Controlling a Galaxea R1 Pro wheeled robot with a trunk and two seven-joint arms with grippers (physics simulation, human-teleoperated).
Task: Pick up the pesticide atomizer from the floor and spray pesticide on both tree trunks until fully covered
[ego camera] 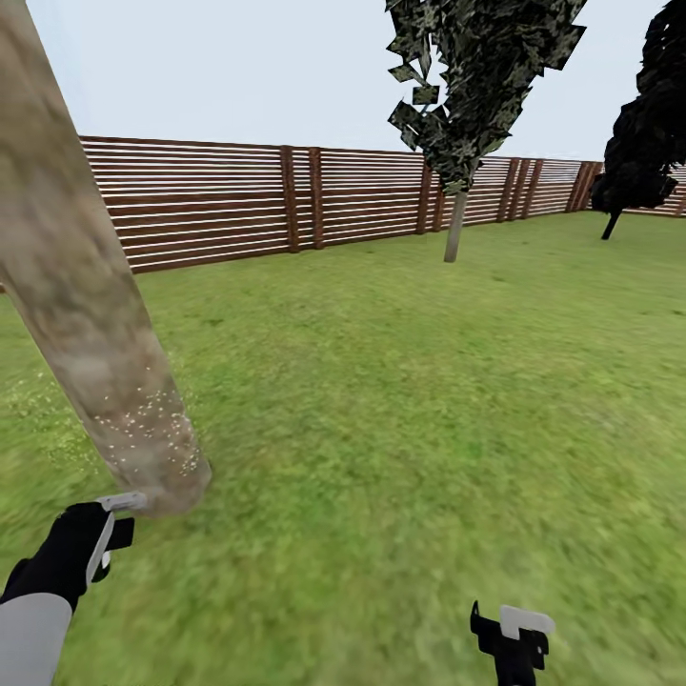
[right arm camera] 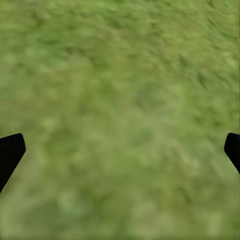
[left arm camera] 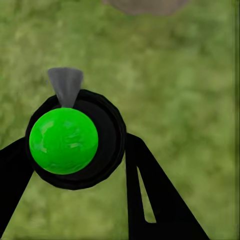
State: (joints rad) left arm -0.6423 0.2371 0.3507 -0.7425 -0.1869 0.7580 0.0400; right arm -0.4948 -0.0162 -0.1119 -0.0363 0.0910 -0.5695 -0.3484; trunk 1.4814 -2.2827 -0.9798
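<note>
Holding the pesticide atomizer (left arm camera: pixel 75 142) clamped in my left gripper (ego camera: pixel 107 536), nozzle just beside the near tree trunk (ego camera: pixel 90 314), whose base carries pale speckles, seemingly spray. My right gripper (right arm camera: pixel 120 150) hangs spread and empty over grass. Outstanding, I judge: upper trunk, and far tree (ego camera: pixel 455 221) well beyond.

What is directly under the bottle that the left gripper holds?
Under the atomizer, held in the left gripper, the left wrist view shows green grass and, further ahead, the foot of the near tree trunk. The ground right beneath the bottle is covered by it.
</note>
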